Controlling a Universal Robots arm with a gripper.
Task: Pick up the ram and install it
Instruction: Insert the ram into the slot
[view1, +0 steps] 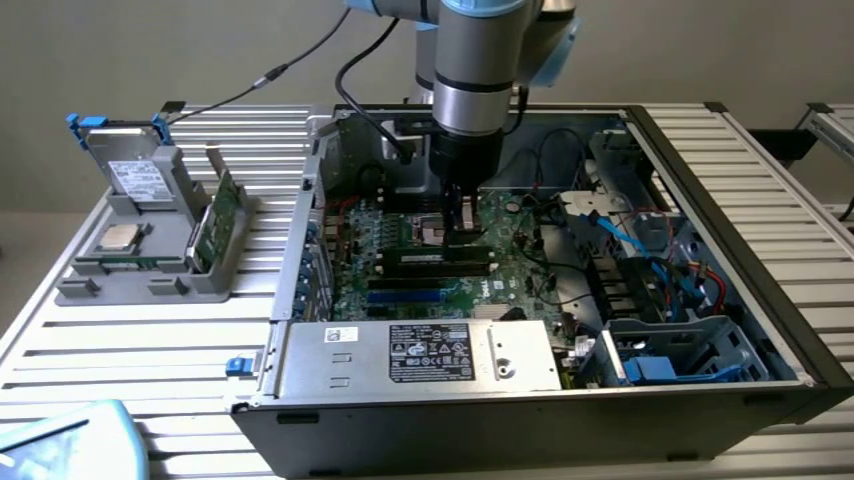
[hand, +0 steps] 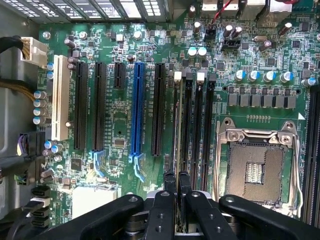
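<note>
- Ram (hand: 176, 145) stands on edge between the fingers (hand: 168, 200), lined up along the memory slot closest to the expansion slots (hand: 159, 110); whether it is seated I cannot tell.
- Gripper (hand: 177, 192) is nearly closed, pinching the ram's faces.
- Gripper sits low inside the open case (view1: 534, 425), over the motherboard (view1: 400, 255).

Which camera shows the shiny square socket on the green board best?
The wrist view: the socket shows nearly whole, silver frame and all. In the exterior view the socket is just a small patch close beside the gripper.
</note>
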